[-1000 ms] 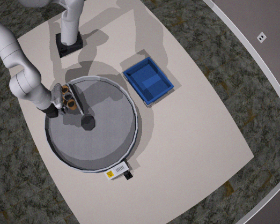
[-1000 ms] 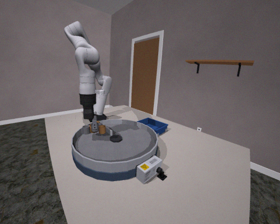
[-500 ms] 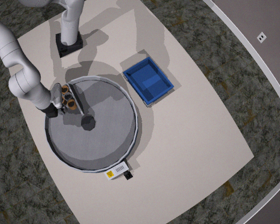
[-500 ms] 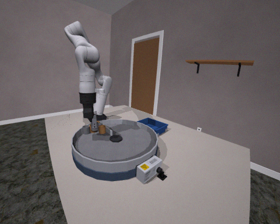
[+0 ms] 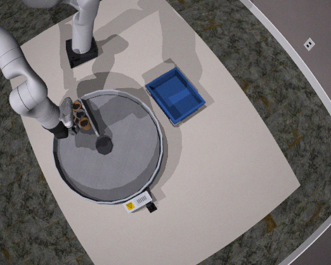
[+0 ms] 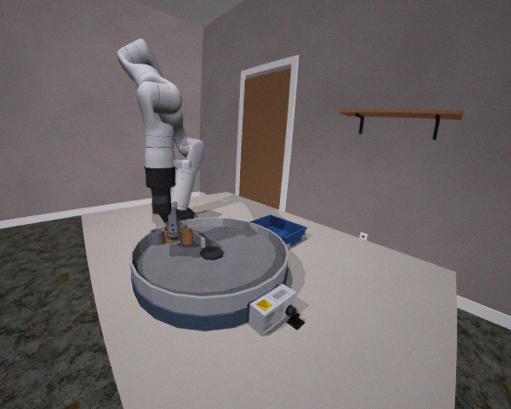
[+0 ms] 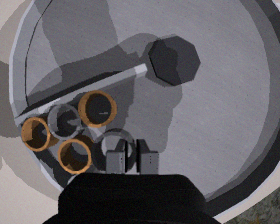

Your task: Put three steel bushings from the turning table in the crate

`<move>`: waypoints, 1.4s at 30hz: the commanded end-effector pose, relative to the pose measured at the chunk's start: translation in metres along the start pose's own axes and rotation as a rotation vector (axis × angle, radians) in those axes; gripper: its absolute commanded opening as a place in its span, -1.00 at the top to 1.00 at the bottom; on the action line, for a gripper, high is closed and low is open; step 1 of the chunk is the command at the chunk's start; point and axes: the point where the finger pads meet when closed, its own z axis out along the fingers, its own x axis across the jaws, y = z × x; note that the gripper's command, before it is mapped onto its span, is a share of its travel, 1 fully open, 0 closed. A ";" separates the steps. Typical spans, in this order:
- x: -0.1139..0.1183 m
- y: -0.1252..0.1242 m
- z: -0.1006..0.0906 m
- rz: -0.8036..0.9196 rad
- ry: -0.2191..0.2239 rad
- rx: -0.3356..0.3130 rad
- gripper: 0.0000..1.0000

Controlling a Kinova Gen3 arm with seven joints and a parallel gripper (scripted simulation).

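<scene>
Wrist view: my gripper (image 5: pixel 73 124) (image 6: pixel 173 234) (image 7: pixel 132 150) is low over the turning table (image 5: pixel 132 161) (image 6: pixel 238 266) (image 7: pixel 226 100), and its fingers are closed on the wall of one steel bushing (image 7: pixel 113 132). One finger stands over the ring's opening, the other just outside of it. This bushing is upright, inside the rim of the turning table.

Near it I see a second steel bushing (image 7: pixel 50 121), which stands between two of the bronze ones. At the lower edge, a third steel bushing is mostly hidden behind the black body of my gripper. Three upright bronze bushings are in the same group: one (image 5: pixel 85 127) (image 6: pixel 186 238) (image 7: pixel 82 107) near the inner part of the divider (image 5: pixel 91 117) (image 6: pixel 203 242) (image 7: pixel 81 94), one (image 7: pixel 24 134) by the rim, and one (image 7: pixel 61 157) beside my held bushing.

The dark hub (image 5: pixel 104 145) (image 6: pixel 211 252) (image 7: pixel 174 60) is in the middle of the table, just beside the end of this divider. The blue crate (image 5: pixel 177 95) (image 6: pixel 277 230) stands outside the turning table, well apart from my gripper. All three steel bushings are on the turning table.
</scene>
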 end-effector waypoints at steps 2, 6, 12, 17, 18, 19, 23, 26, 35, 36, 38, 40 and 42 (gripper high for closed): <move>-0.001 -0.001 -0.002 -0.003 -0.002 0.002 1.00; -0.001 -0.001 -0.006 -0.003 -0.006 0.003 1.00; -0.002 -0.002 -0.007 -0.004 -0.008 0.004 1.00; -0.002 -0.002 -0.007 -0.004 -0.008 0.004 1.00; -0.002 -0.002 -0.007 -0.004 -0.008 0.004 1.00; -0.002 -0.002 -0.007 -0.004 -0.008 0.004 1.00; -0.003 -0.002 -0.008 -0.006 -0.010 0.006 1.00; -0.003 -0.002 -0.009 -0.008 -0.012 0.007 1.00; -0.003 -0.002 -0.009 -0.008 -0.012 0.007 1.00; -0.003 -0.002 -0.009 -0.008 -0.012 0.007 1.00; -0.001 -0.001 -0.015 -0.005 -0.007 0.003 1.00; -0.001 -0.001 -0.023 -0.005 -0.008 0.004 1.00; -0.001 -0.001 -0.026 -0.006 -0.009 0.005 1.00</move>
